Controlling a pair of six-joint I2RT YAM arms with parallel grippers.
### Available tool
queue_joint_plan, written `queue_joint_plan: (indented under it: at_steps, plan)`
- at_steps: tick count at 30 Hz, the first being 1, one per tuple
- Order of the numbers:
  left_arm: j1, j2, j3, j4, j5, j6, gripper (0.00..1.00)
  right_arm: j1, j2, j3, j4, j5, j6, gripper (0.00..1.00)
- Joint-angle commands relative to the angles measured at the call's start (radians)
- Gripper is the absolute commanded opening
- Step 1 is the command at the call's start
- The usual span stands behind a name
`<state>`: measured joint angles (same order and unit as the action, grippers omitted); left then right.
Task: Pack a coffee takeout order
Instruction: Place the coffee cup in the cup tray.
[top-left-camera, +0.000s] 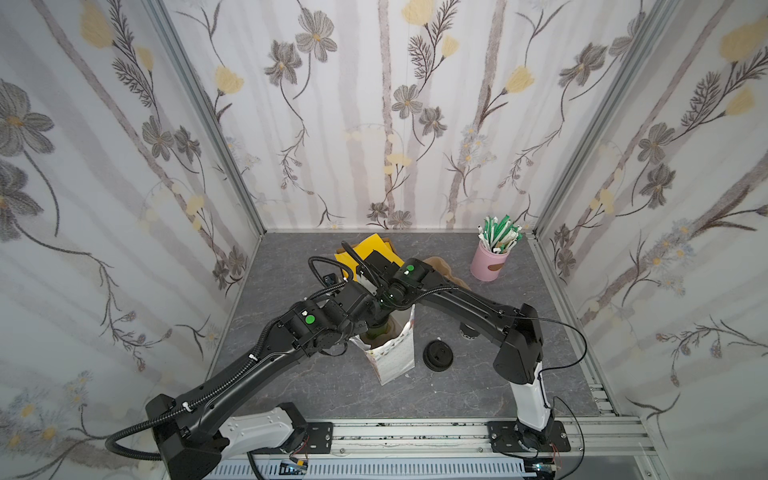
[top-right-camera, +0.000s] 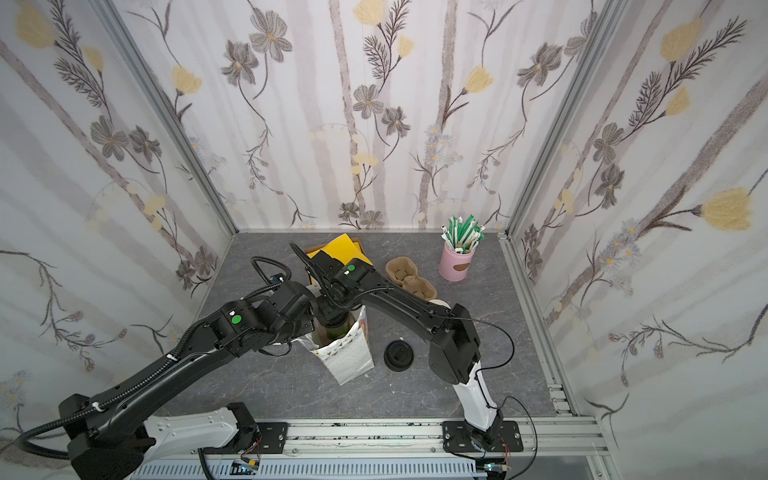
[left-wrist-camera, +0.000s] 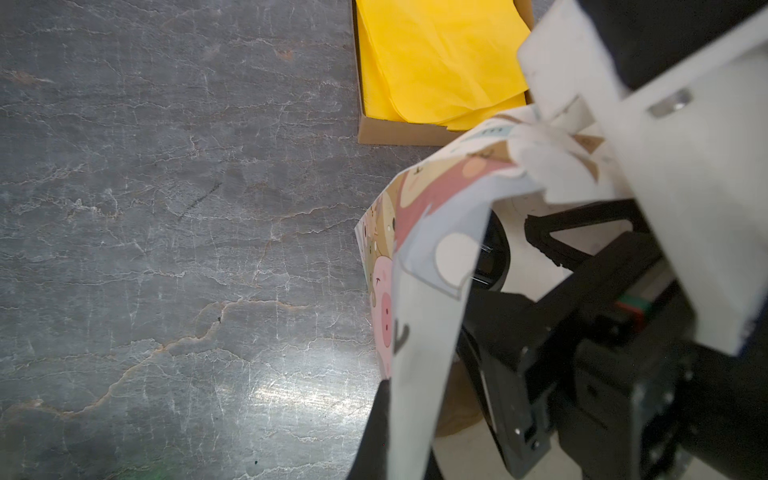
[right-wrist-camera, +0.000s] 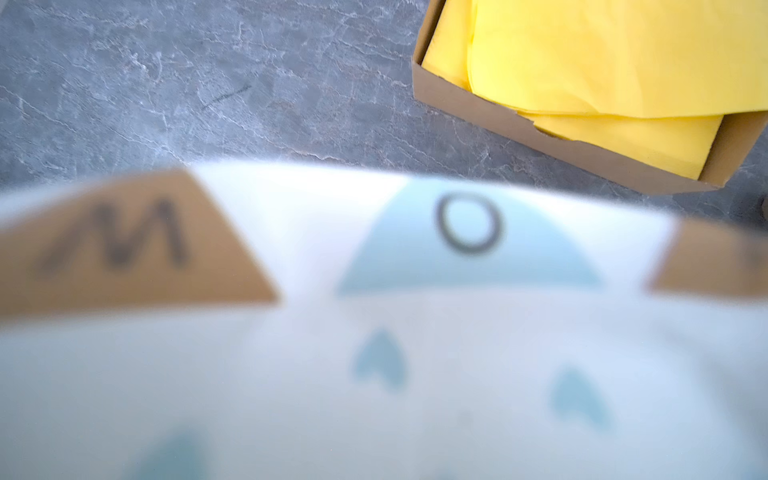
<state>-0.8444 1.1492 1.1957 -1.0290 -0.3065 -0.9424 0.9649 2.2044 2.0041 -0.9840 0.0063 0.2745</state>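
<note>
Bright even light, glare on tabletop, paper bag blurred (right wrist), top views bowed at edges

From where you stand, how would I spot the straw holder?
Look at the grey stone-patterned tabletop, toward its far corner on the robot's right. There stands a pink cylindrical cup, near the brown moulded-pulp cup carrier. Only it bristles with green-and-white wrapped straws.

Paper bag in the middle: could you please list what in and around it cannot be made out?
- Green cup: in both top views only a sliver shows; the arms and paper bag wall cover the rest.
- Bag print: right wrist view, too close, blurred.
- Bag's inside: left wrist view, mostly blocked by the right hand.
</note>
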Motion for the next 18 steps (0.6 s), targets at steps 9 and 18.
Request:
queue_joint_plan:
  at_steps: [9,18]
  plan:
    - [-0.001,-0.008,-0.002,-0.014,-0.029,-0.010,0.00,-0.038,-0.069,0.015,0.030,-0.098,0.037,0.86]
    - [0.000,-0.006,-0.004,-0.016,-0.027,-0.027,0.00,-0.051,-0.066,0.006,0.079,-0.305,0.023,0.82]
